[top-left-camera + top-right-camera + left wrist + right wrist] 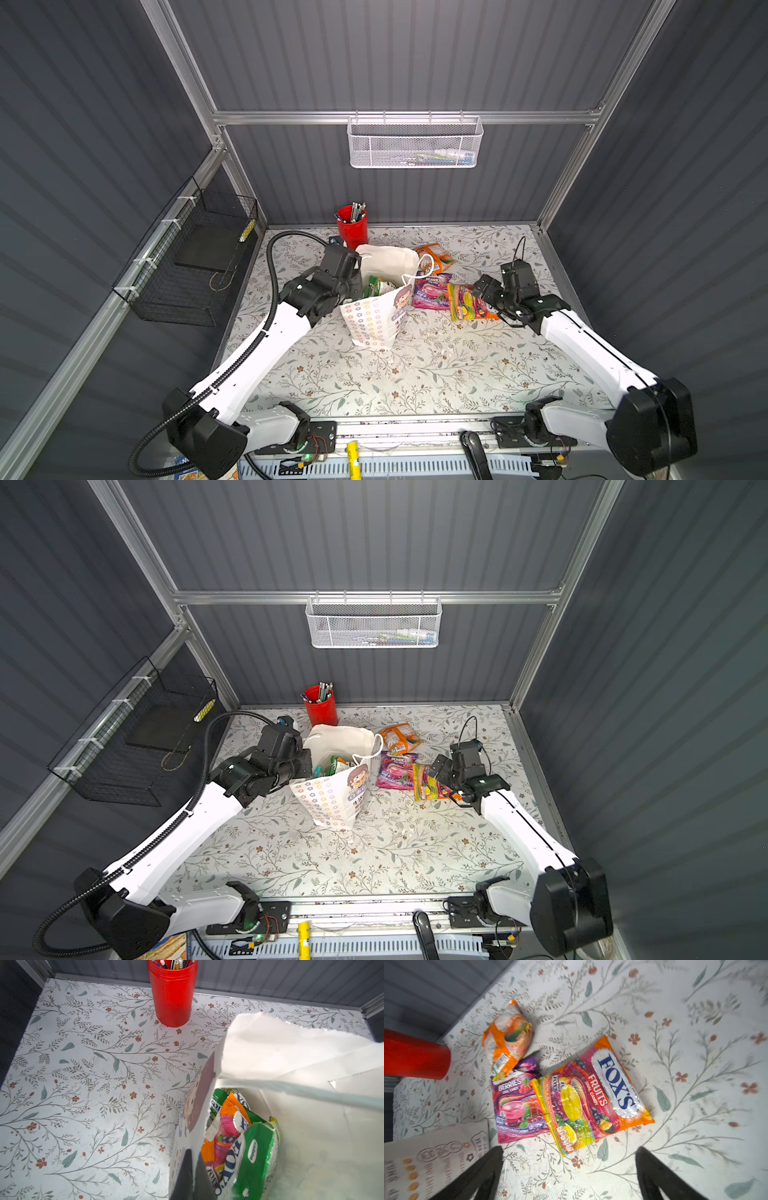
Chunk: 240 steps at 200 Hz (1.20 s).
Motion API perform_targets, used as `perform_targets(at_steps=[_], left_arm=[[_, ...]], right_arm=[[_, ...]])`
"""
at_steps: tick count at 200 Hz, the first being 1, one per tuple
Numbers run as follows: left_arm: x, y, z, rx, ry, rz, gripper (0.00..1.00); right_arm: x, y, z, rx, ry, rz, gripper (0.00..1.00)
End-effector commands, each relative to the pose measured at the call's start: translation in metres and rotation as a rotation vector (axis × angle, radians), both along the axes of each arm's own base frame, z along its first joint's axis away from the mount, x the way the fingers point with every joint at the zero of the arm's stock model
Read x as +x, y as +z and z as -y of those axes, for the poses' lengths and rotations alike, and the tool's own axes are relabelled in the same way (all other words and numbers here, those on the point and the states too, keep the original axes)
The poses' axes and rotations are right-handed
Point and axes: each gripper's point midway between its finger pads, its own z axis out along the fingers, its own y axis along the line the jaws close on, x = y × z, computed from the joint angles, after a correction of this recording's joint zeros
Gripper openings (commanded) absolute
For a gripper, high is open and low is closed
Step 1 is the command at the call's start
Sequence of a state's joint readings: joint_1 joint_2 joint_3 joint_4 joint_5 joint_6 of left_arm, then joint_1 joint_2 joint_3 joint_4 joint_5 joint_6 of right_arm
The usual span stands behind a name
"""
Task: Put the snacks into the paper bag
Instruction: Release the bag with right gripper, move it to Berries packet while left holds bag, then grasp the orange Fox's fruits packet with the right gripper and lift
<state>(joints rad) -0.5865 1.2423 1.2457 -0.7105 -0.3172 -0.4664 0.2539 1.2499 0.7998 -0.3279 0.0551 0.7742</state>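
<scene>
Left gripper (192,1159): clamped shut on the paper bag's side wall just below the rim, pinning the mouth open.
Red pen cup (352,230): upright at the back edge of the table (415,374), just behind the bag and clear of the work.
Paper bag (374,320): stands mid-table, mouth gaping upward, one cord handle draped toward the loose packets.
Packed so far: several snacks are inside, a green Fox's packet (255,1157) on top.
Orange packet (508,1039): on the table behind and to the right of the bag, one end overlapping the Berries packet.
Berries packet (517,1105): purple and flat, just right of the bag.
Yellow-pink packet (571,1113): lies across the Fox's Fruits packet (612,1084), its edge over the Berries packet.
Right gripper (569,1150): jaws spread wide and empty, poised above the overlapping pile.
Step in hand: apparently the next pick, most likely the topmost yellow-pink packet.
Doing it well: come down on that packet's free edge and close on one layer only, since glossy film may slide or drag its neighbours. Lift above the rim before crossing, and release over the open centre while the left grip holds firm.
</scene>
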Motion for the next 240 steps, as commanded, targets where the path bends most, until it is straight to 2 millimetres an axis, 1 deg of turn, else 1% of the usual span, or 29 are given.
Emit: perform_targets(at_steps=[1, 15, 35, 45, 62, 80, 89, 118, 139, 161, 179, 188, 211, 229, 240], left_arm=[[-0.005, 0.010, 0.006, -0.073, -0.019, 0.024, 0.00], [-0.006, 0.013, 0.009, -0.088, -0.029, 0.027, 0.00], [-0.007, 0.015, 0.006, -0.082, -0.025, 0.030, 0.00], [-0.007, 0.016, 0.006, -0.084, -0.025, 0.036, 0.00], [-0.008, 0.016, 0.007, -0.091, -0.031, 0.035, 0.00], [-0.007, 0.014, 0.008, -0.084, -0.032, 0.029, 0.00], [-0.007, 0.015, 0.007, -0.082, -0.030, 0.031, 0.00], [-0.007, 0.019, 0.005, -0.081, -0.028, 0.046, 0.00], [-0.008, 0.023, 0.004, -0.078, -0.030, 0.060, 0.00], [-0.009, 0.028, 0.004, -0.085, -0.044, 0.079, 0.00], [-0.010, 0.033, 0.004, -0.090, -0.053, 0.094, 0.00], [-0.011, 0.035, 0.005, -0.094, -0.061, 0.098, 0.00], [-0.011, 0.038, 0.000, -0.081, -0.050, 0.124, 0.00], [-0.010, 0.041, -0.002, -0.073, -0.047, 0.138, 0.00], [-0.010, 0.041, -0.002, -0.070, -0.050, 0.142, 0.00]], right_arm=[[0.007, -0.015, 0.002, 0.101, -0.083, 0.001, 0.99], [0.003, -0.034, 0.010, 0.109, -0.138, -0.044, 0.99], [-0.004, -0.058, 0.019, 0.135, -0.227, -0.103, 0.99], [-0.005, -0.067, 0.021, 0.160, -0.266, -0.113, 0.99], [-0.004, -0.079, 0.026, 0.195, -0.332, -0.151, 0.96], [0.001, -0.087, 0.032, 0.226, -0.371, -0.185, 0.91], [0.004, -0.088, 0.036, 0.229, -0.396, -0.200, 0.89], [0.005, -0.094, 0.047, 0.219, -0.485, -0.234, 0.82], [0.011, -0.098, 0.046, 0.224, -0.512, -0.275, 0.77], [0.017, -0.108, 0.044, 0.246, -0.549, -0.331, 0.59], [0.022, -0.118, 0.042, 0.280, -0.569, -0.356, 0.49], [0.022, -0.122, 0.041, 0.291, -0.576, -0.365, 0.43], [0.028, -0.128, 0.038, 0.326, -0.574, -0.337, 0.28], [0.031, -0.130, 0.033, 0.350, -0.553, -0.340, 0.10], [0.032, -0.131, 0.032, 0.355, -0.550, -0.340, 0.01]])
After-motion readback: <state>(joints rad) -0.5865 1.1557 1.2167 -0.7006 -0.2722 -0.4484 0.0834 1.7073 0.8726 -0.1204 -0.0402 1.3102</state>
